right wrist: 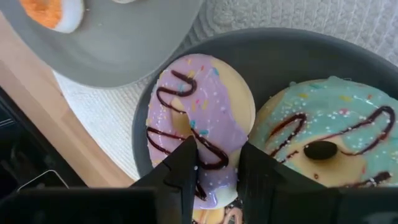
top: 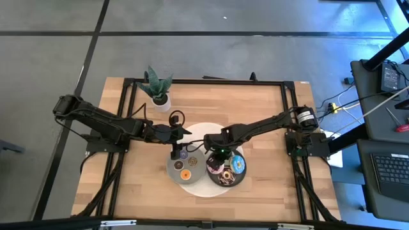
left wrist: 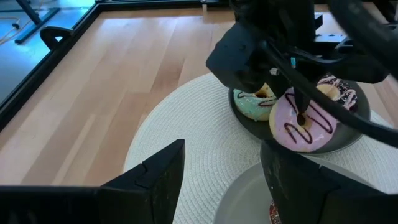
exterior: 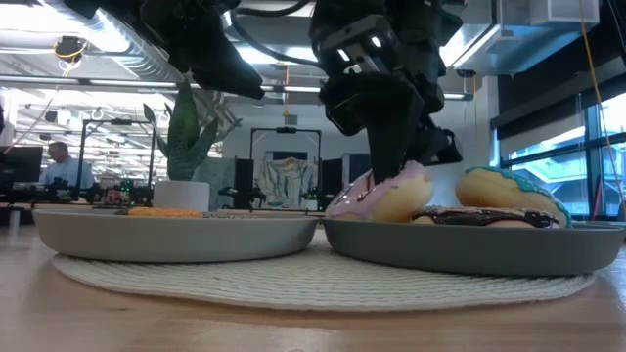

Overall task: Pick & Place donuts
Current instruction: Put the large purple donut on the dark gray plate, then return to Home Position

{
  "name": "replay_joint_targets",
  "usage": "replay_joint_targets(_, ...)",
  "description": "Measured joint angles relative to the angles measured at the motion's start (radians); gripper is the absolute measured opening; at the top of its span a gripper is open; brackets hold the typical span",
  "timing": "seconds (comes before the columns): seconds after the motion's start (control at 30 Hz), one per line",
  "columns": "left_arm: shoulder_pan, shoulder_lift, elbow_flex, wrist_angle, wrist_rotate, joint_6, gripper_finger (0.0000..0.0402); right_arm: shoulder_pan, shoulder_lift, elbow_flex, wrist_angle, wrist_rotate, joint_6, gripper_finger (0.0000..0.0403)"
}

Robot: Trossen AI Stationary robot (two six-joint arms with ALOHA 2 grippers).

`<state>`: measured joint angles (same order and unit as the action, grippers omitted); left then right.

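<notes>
Two grey plates sit side by side on a round white woven mat (top: 198, 134). The right plate (right wrist: 298, 50) holds the larger donuts: a pink one with chocolate drizzle (right wrist: 205, 106), a teal-iced one (right wrist: 323, 143) and a chocolate-iced one (left wrist: 252, 106). The pink one lies tilted on the others (exterior: 386, 196). The left plate (top: 172, 171) holds small orange (top: 185, 174), brown and purple donuts. My right gripper (right wrist: 217, 168) is down on the pink donut. My left gripper (left wrist: 224, 186) hovers open above the left plate's edge. My right gripper holds the pink donut's ring on the side nearest it (right wrist: 217, 155), pinched between the two fingers. One finger (left wrist: 301, 115) stands in the hole and the other (right wrist: 261, 180) outside the rim. The fingers come from above, pointing down. The donut still rests tilted on the donuts in the right plate.
A small potted green plant (top: 158, 86) stands on the table's far left part. Bare wood lies around the mat, with a black frame along the table's edges. The two arms' grippers are close together over the plates. A person shows far off in the room behind.
</notes>
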<state>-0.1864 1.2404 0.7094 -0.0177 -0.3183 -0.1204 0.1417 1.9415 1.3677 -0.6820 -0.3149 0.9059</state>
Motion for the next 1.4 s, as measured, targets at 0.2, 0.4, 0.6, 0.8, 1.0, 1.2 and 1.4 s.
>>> replay_joint_targets(0.2, 0.000, 0.000, 0.000, 0.000, 0.001, 0.000, 0.0207, 0.000, 0.001, 0.000, 0.002, -0.001, -0.033, 0.0096)
replay_joint_targets(0.4, 0.000, 0.000, -0.001, 0.000, -0.001, -0.026, 0.0206, 0.000, 0.001, 0.000, 0.002, -0.014, -0.066, 0.0119)
replay_joint_targets(0.6, 0.000, 0.000, -0.001, 0.000, -0.001, -0.035, 0.0206, -0.014, 0.001, 0.000, -0.005, -0.023, -0.065, 0.0179)
replay_joint_targets(0.8, 0.000, 0.000, -0.001, 0.000, -0.001, -0.042, 0.0206, -0.030, 0.001, 0.008, -0.065, -0.028, -0.059, 0.0212)
replay_joint_targets(1.0, 0.000, 0.000, -0.001, 0.000, -0.002, -0.042, 0.0206, -0.031, 0.001, 0.046, -0.092, -0.022, -0.080, 0.0217)
replay_joint_targets(1.2, 0.000, 0.000, -0.001, 0.000, -0.002, -0.042, 0.0205, -0.035, 0.001, 0.113, -0.195, 0.054, -0.147, 0.0215)
replay_joint_targets(1.4, 0.000, -0.025, -0.001, -0.047, -0.053, -0.031, 0.0205, -0.041, -0.009, 0.262, -0.482, 0.266, -0.254, 0.0217)
